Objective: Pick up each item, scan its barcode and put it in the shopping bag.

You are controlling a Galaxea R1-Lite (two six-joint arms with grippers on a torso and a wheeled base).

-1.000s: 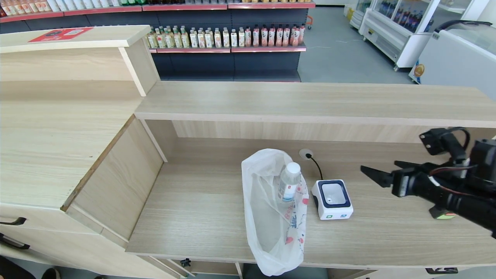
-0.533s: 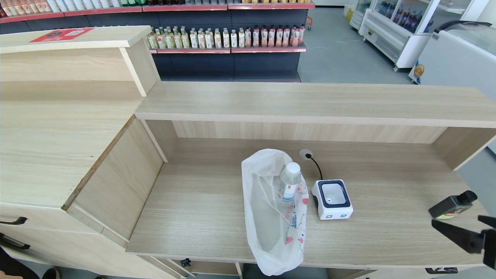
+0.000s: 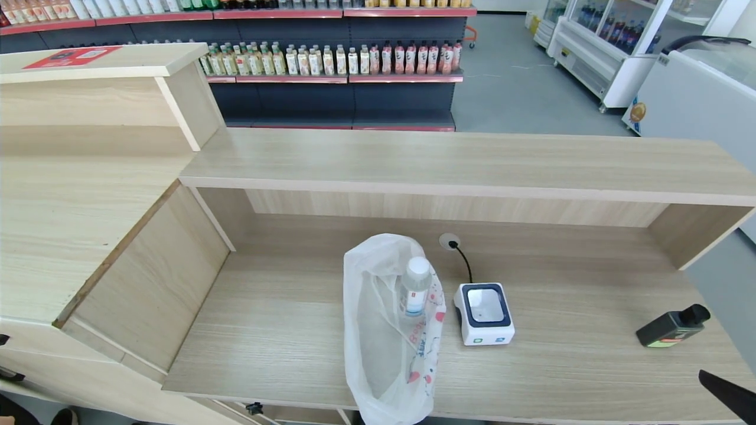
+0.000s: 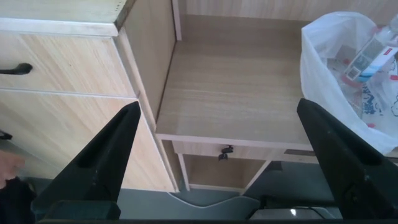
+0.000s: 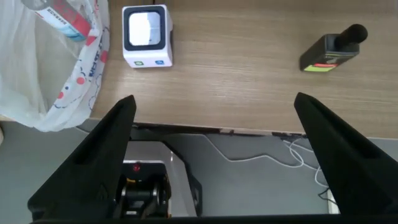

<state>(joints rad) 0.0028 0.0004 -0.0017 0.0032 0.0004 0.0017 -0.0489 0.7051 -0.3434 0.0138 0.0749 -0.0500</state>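
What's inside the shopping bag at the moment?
One clear bottle with a white cap sits inside the shopping bag, at its far end. No other item shows through the plastic; the near end over the counter edge is hidden.

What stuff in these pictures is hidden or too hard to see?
Water bottle: head view, lower part veiled by the shopping bag's plastic.
Shopping bag's bottom: head view, cut off by the lower edge.
Dark bottle: head and right wrist views, any barcode too small to find.
Shelf bottles: head view, too small to tell their drinks.
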